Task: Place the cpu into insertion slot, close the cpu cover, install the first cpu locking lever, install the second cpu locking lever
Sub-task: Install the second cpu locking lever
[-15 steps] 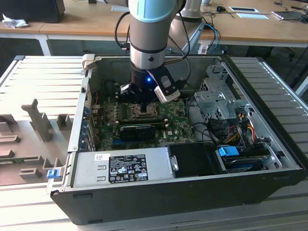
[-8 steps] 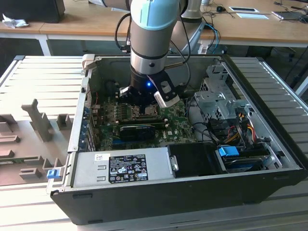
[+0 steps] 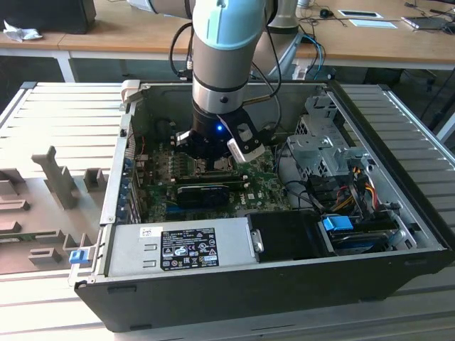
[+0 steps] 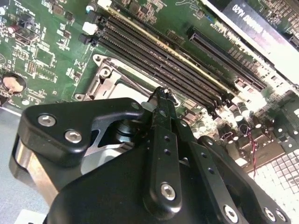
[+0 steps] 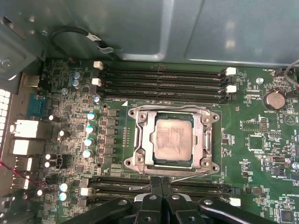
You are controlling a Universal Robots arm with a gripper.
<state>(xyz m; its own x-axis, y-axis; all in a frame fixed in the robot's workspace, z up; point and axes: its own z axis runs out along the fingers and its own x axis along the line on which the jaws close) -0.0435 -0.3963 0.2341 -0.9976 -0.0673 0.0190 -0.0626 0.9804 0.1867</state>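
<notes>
Gripper (image 5: 156,186) fingers pressed together on nothing, poised at the insertion slot (image 5: 172,141) edge. Cpu (image 5: 174,138) sits seated beneath the lowered cpu cover (image 5: 140,140). I judge the chip light, rigid, fragile; the thin wire levers want fingertip contact.

Grey ribbed metal table (image 3: 57,106), open black computer case (image 3: 284,284) lying on it, grey plastic fixtures (image 3: 57,181) on the exterior view's left, small blue piece (image 3: 78,256) beside the case
</notes>
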